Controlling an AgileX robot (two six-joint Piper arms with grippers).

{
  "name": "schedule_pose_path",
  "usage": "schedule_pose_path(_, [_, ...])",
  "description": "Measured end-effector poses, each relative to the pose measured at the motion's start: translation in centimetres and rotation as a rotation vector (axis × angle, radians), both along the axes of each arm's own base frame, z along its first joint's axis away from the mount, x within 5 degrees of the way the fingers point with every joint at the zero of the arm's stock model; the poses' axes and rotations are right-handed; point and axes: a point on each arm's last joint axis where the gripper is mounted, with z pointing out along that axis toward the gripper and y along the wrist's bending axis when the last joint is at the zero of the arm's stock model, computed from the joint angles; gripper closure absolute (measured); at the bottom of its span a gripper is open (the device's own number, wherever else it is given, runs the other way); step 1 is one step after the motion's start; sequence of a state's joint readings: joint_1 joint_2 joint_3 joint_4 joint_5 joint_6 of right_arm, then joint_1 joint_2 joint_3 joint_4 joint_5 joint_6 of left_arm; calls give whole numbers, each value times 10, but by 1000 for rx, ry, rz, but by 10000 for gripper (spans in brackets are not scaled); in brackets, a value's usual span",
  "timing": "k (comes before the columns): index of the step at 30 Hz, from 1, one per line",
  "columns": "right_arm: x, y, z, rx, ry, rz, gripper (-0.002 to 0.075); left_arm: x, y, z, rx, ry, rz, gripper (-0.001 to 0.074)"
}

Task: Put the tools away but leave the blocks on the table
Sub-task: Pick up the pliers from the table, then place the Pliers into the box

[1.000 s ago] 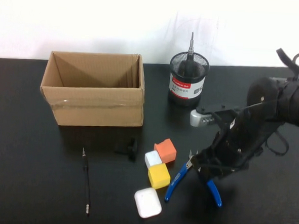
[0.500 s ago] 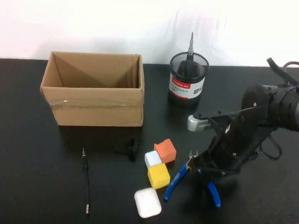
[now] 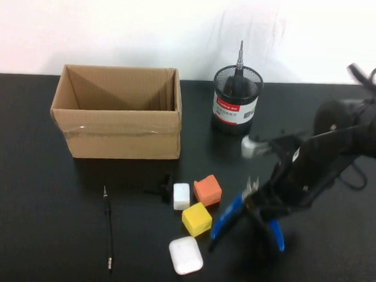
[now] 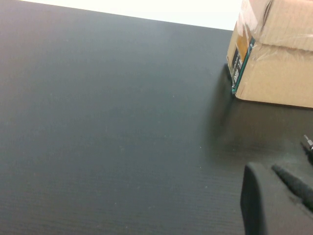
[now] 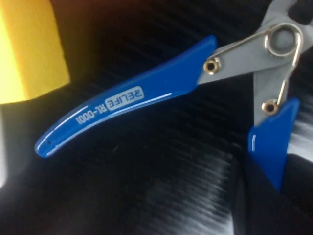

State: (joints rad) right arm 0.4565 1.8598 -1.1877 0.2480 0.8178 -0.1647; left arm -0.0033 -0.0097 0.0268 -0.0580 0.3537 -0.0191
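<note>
Compared with a second ago, the white block point(image 3: 181, 195) is sitting further left, now against the thick black-handled screwdriver point(image 3: 163, 187), and the orange block point(image 3: 207, 189) and yellow block point(image 3: 196, 219) are still lying close together. The blue-handled pliers point(image 3: 235, 210) are showing a raised, shifted handle, and the right gripper point(image 3: 260, 206) is pinching them, fingers narrowed around the tool near its pivot on the table point(image 3: 42, 234). The left gripper point(image 4: 274, 205) is parked near the cardboard box point(image 3: 116, 111), fingers closed, out of the high view. The gripper is hiding part of the pliers, and motion is blurring the right arm. The thin driver point(image 3: 108, 222) is lying alone, front left.
</note>
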Motion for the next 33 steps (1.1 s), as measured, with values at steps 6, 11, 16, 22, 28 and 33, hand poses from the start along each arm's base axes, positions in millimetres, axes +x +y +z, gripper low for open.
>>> schedule_pose_path(6, [-6, -5, 68, 111, -259, -9, 676, 0, 0, 0, 0, 0, 0, 739])
schedule_pose_path(11, [-6, -3, 115, 241, -559, 35, 676, 0, 0, 0, 0, 0, 0, 739])
schedule_pose_path(16, [-4, 22, 130, 295, -816, 130, 676, 0, 0, 0, 0, 0, 0, 739])
schedule_pose_path(22, [-11, 63, 138, 285, -1093, 281, 676, 0, 0, 0, 0, 0, 0, 739])
schedule_pose_path(28, [7, 95, 150, 330, -1172, 285, 676, 0, 0, 0, 0, 0, 0, 739])
schedule_pose_path(33, [31, 118, 153, 377, -1187, 246, 676, 0, 0, 0, 0, 0, 0, 739])
